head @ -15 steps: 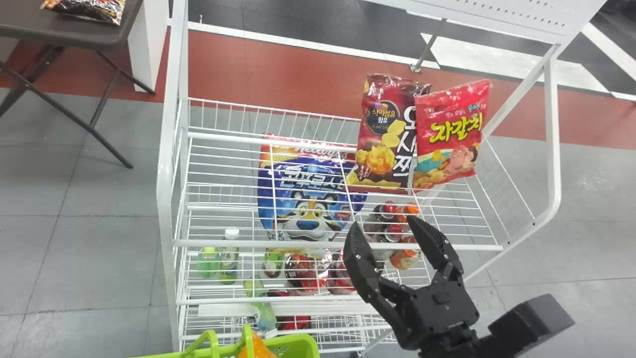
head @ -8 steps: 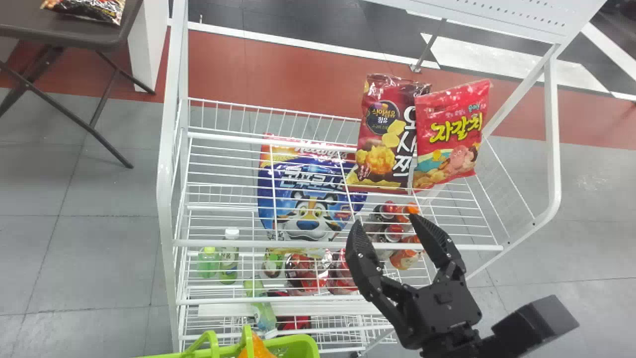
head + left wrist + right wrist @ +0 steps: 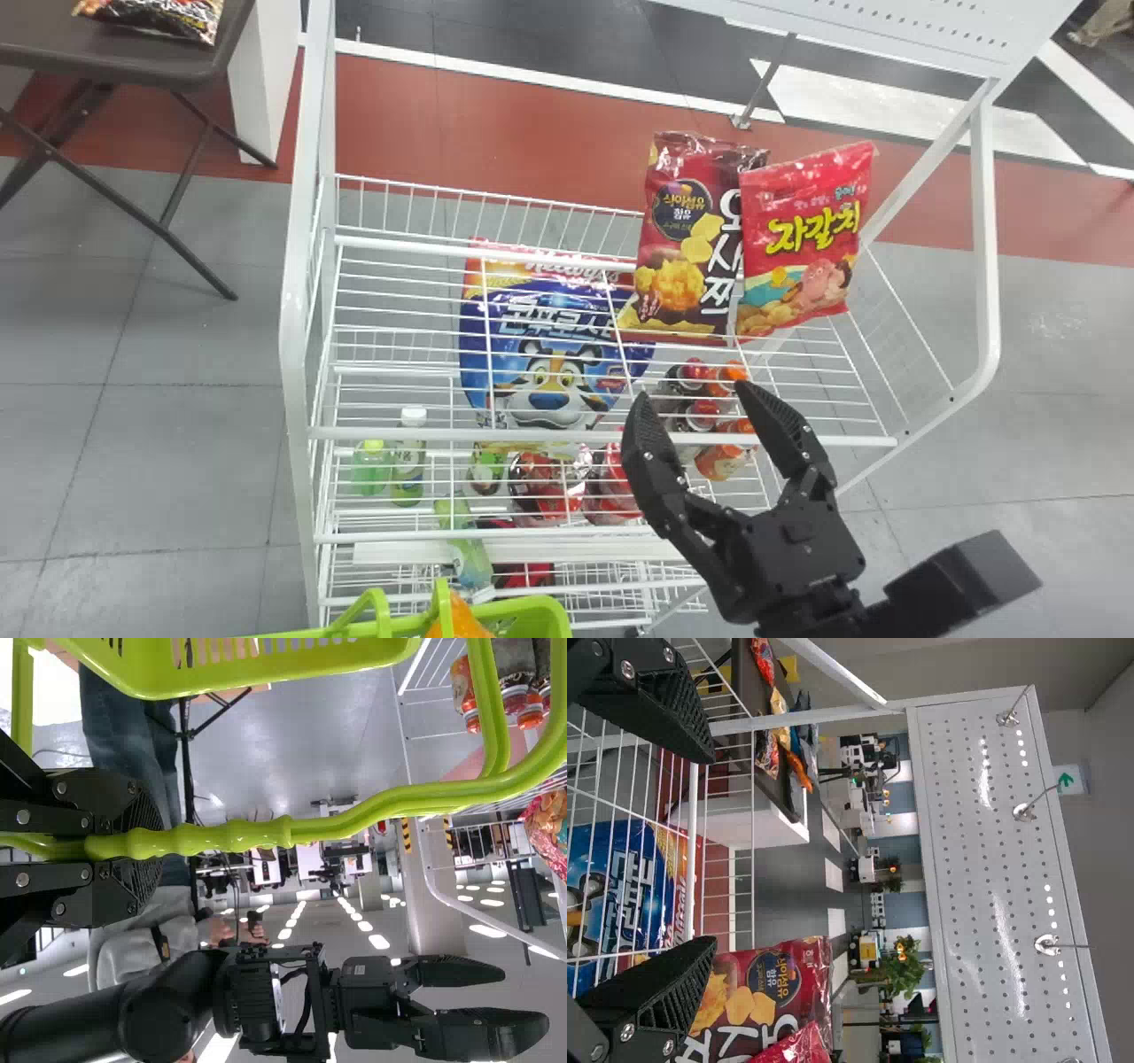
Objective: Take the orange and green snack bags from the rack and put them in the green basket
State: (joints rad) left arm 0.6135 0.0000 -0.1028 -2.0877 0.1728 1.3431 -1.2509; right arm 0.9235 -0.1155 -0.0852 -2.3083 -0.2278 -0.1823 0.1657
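My right gripper (image 3: 693, 392) stands open over the front of the rack's (image 3: 549, 437) top shelf, below a dark red-brown snack bag (image 3: 678, 257) and a red one (image 3: 802, 244). These two bags stand side by side there. In the right wrist view, nothing is between the fingers of the right gripper (image 3: 709, 849); the red-brown bag (image 3: 766, 992) is beyond them. An orange item (image 3: 459, 618) shows inside the green basket (image 3: 536, 611) at the bottom edge. My left gripper (image 3: 152, 842) is shut on the green basket handle (image 3: 239, 835).
A blue cereal bag (image 3: 554, 354) is visible through the wires left of the snack bags. Lower shelves hold cans (image 3: 722, 461), bottles (image 3: 407, 456) and other packs. White posts (image 3: 306, 292) frame the rack, with a dark table (image 3: 115, 53) behind on the left.
My right gripper has shifted slightly to the right in the head view, staying open. The snack bags and the basket have kept their places.
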